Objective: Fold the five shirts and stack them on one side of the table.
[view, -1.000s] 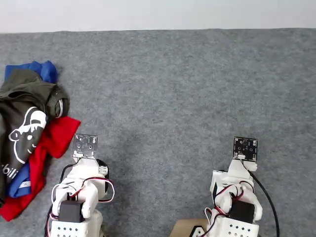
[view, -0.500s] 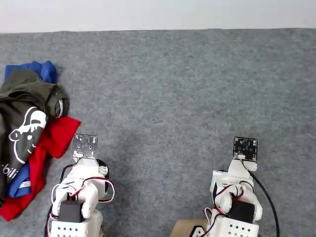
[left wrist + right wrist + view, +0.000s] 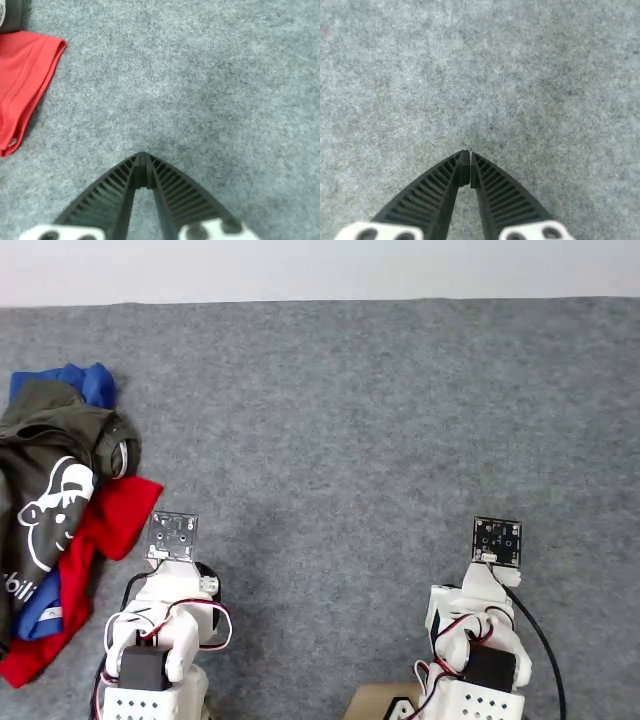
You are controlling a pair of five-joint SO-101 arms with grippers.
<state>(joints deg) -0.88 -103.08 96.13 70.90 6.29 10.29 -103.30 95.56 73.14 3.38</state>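
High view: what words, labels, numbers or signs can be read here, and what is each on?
Dark shirt: white lettering under a white cartoon figure, cut off at the picture's edge, not readable.
Blue shirt: small white tag, too small to read.
No other text is readable.

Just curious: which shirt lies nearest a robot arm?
The red shirt, sticking out beside the left arm; the dark printed shirt and blue shirt lie farther off.
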